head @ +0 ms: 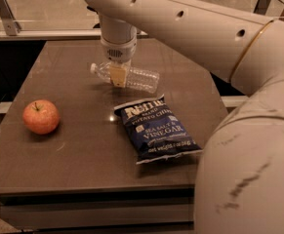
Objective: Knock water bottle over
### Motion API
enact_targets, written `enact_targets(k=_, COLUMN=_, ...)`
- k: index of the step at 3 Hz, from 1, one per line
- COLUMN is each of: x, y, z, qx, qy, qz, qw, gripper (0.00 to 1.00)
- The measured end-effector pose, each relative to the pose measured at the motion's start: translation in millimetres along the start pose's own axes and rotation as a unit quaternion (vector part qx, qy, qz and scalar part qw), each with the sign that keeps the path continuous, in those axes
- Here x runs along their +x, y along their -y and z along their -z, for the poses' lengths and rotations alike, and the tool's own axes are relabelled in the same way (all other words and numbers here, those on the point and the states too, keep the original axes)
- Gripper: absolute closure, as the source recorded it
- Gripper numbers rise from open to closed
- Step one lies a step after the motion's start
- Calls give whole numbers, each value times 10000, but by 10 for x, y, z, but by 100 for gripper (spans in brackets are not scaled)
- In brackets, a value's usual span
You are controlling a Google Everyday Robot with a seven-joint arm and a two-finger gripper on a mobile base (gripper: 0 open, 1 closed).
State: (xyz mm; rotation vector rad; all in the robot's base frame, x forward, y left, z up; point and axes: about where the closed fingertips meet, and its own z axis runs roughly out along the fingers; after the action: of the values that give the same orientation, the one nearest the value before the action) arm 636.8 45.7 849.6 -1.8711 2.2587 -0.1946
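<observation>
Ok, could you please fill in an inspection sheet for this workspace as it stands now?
Surface: dark brown tabletop, flat, carrying three items.
Job's things: small clear ribbed plastic water bottle lying on its side, white cap pointing left.
Clutter: red apple at left; dark blue chip bag lying flat near the middle, apart from the bottle.
Grippers: tool at the bottle's middle, hanging from the white arm.
Cables: thin dark cable at the left edge, beside the table.
Surroundings: metal bracket on a pale ledge behind the table.
</observation>
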Motion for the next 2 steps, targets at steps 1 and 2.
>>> enact_targets(k=1, x=-11, y=10, z=-19, qx=-48, qy=34, qz=-5, qw=10000, gripper=13)
enact_targets(k=2, x=-12, y=18, z=-19, qx=-66, qy=47, qz=-5, qw=10000, gripper=0)
